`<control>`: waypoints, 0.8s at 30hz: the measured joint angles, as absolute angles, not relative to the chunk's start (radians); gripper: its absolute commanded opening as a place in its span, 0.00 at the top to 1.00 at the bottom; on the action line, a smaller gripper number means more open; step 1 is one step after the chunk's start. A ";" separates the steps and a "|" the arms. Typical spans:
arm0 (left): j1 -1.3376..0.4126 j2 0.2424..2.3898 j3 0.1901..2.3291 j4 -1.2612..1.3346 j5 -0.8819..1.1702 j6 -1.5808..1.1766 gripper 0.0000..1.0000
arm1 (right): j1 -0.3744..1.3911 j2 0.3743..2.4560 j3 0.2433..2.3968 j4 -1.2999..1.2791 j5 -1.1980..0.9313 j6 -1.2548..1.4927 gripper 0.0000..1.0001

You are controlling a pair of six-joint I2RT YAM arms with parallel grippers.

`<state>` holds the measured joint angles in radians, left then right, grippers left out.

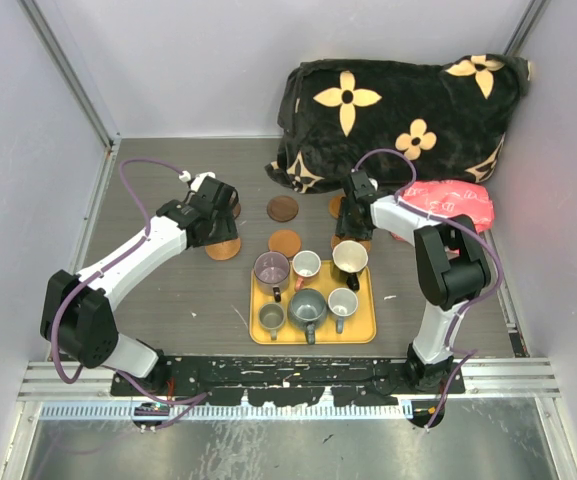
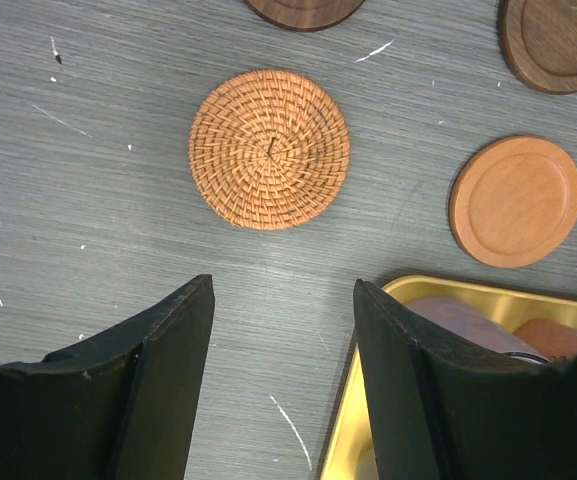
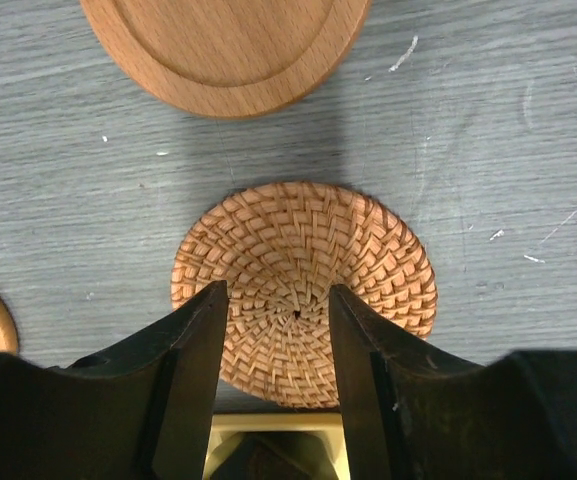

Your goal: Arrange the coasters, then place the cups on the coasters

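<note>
Six cups stand on the yellow tray, among them a purple one and a black one with a cream inside. A woven wicker coaster lies flat ahead of my left gripper, which hovers open and empty. Beside that coaster lie an orange-brown coaster and a dark brown coaster. My right gripper is open, its fingers straddling the centre of a second wicker coaster that lies flat on the table. Another orange-brown coaster lies beyond it.
A black blanket with gold flowers fills the back right corner, with a red packet in front of it. White walls stand on the left, right and far sides. The tray's corner sits just under my left gripper's right finger.
</note>
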<state>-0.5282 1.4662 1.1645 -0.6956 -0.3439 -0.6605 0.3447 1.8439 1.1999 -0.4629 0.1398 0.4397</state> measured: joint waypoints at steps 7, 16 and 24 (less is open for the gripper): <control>-0.528 1.466 1.164 -0.693 -0.344 -0.661 0.40 | 0.345 1.777 1.201 -0.484 0.136 0.439 0.49; -0.528 1.466 1.164 -0.694 -0.345 -0.649 0.37 | 0.345 1.695 1.221 -0.507 0.145 0.424 0.49; -0.528 1.435 1.165 -0.706 -0.379 -0.611 0.20 | 0.345 1.541 1.230 -0.510 0.162 0.408 0.46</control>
